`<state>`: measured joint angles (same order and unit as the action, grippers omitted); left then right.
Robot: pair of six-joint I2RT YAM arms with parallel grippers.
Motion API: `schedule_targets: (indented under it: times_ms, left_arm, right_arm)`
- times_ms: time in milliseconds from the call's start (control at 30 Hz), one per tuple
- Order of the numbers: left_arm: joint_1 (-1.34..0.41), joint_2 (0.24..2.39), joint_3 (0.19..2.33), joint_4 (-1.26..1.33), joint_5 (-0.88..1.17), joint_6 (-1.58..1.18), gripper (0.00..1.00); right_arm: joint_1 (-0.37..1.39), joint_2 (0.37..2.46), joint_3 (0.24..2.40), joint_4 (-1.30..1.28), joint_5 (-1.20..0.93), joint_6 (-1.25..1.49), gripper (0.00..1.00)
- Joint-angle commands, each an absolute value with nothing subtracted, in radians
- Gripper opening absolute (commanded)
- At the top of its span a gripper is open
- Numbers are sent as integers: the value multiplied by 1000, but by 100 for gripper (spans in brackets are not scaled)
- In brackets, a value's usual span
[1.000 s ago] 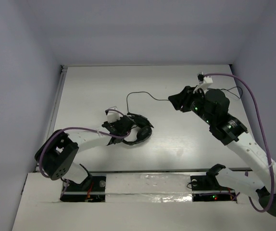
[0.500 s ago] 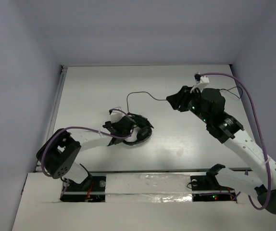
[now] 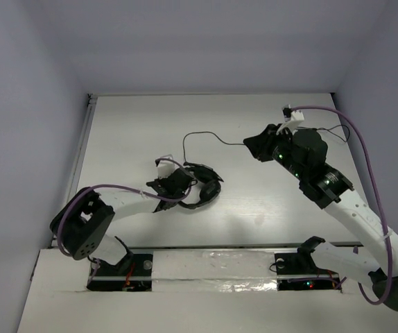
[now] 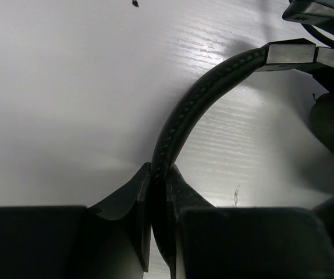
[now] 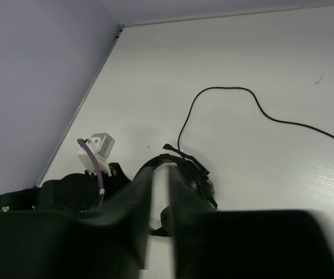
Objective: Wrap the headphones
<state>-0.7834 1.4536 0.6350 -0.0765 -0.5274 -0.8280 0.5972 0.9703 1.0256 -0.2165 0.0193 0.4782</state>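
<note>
Your left fingers (image 4: 135,197) clamp headphones (image 4: 184,122), far tabletop (image 3: 136,125) edge well apart; right fingers (image 5: 132,209) narrow, empty, near cable (image 3: 206,134).

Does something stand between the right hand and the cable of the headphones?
Nothing visible does. The cable lies uncovered on the table before the right hand. The left hand is shut on the headband.
</note>
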Motion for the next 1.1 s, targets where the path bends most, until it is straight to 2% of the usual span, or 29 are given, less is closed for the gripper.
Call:
schedule_targets:
  times_ms: [0, 33, 233, 367, 500, 600, 733, 767, 800, 900, 967, 1067]
  left_arm:
    - [-785, 1372, 641, -129, -523, -787, 0]
    - [-785, 1349, 656, -143, -523, -763, 0]
    - [-727, 1171, 860, -283, -428, -455, 0]
    - [-651, 1126, 1096, -425, -275, -231, 0]
    - [-560, 1086, 1216, -483, -89, -137, 0]
    - [-490, 1063, 1287, -521, 24, -114, 0]
    - [-446, 1068, 1385, -566, 75, -104, 0]
    - [-446, 1072, 1423, -566, 95, -110, 0]
    - [-446, 1077, 1443, -566, 107, -113, 0]
    - [-446, 1104, 1518, -577, 143, -120, 0]
    - [-446, 1127, 1567, -594, 162, -120, 0]
    - [-446, 1144, 1623, -612, 176, -118, 0]
  right_arm:
    - [604, 946, 1011, -156, 5, 473, 9]
    - [604, 950, 1011, -153, 5, 472, 0]
    - [604, 986, 1000, -51, -273, 408, 0]
    - [604, 1025, 1002, 52, -435, 354, 0]
    - [604, 1071, 1005, 136, -434, 234, 0]
    - [604, 1107, 1025, 146, -349, 187, 0]
    - [565, 1159, 977, 262, -396, 215, 1]
    - [565, 1186, 965, 279, -405, 218, 11]
    - [565, 1219, 972, 278, -432, 209, 43]
    - [565, 1336, 997, 290, -427, 170, 81]
    - [565, 1370, 997, 322, -429, 160, 90]
    - [555, 1463, 1074, 275, -422, 108, 92]
